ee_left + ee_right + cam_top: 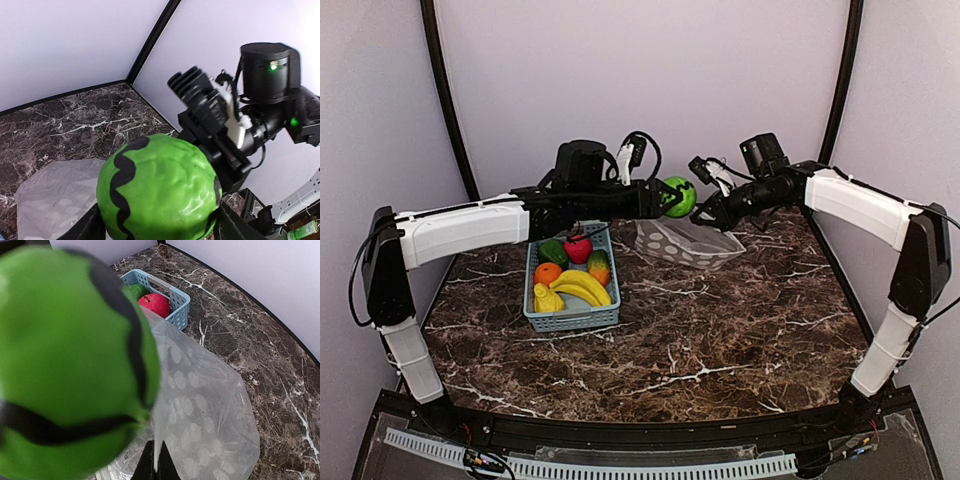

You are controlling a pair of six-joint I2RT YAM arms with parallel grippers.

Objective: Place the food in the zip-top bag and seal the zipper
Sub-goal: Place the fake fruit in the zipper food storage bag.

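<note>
Above the far middle of the desk, the left hand is clamped on a round green fruit with wavy black stripes, held clear of the surface. Just beside it, the right hand is pinched tight on a raised edge of the clear, white-dotted bag. The rest of the bag slumps on the desk toward the far right corner. Between the desk's middle and its left edge stands a blue basket. It holds bananas, an apple, an orange and a green pepper.
</note>
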